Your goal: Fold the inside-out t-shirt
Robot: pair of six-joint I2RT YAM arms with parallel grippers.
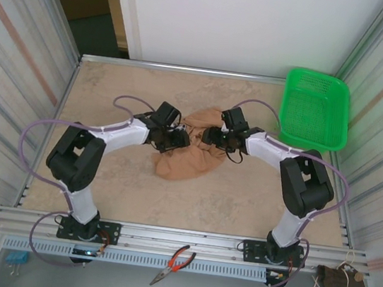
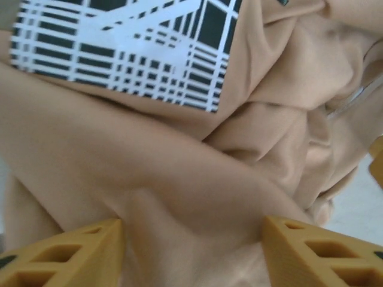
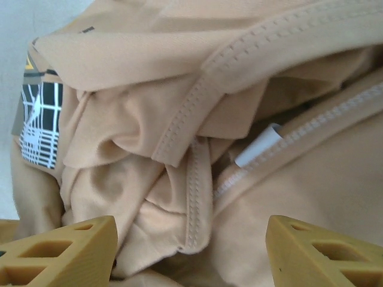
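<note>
The inside-out t-shirt (image 1: 188, 154) lies crumpled in a tan heap at the middle of the table. Both arms reach into it from either side. My left gripper (image 1: 178, 139) is at the heap's left edge, my right gripper (image 1: 214, 137) at its upper right. In the left wrist view the left gripper (image 2: 194, 254) is open, its yellow fingers (image 2: 66, 254) wide apart with a fold of fabric (image 2: 179, 197) bulging between them. In the right wrist view the right gripper (image 3: 191, 254) is open over a stitched hem (image 3: 197, 197). A small white tag (image 3: 257, 146) sticks out by a seam.
A green basket (image 1: 315, 111) stands at the back right corner. Red-handled pliers (image 1: 174, 264) lie on the front rail. Ribbed walls close in both sides. A black-and-white grid print (image 2: 125, 48) shows on the fabric.
</note>
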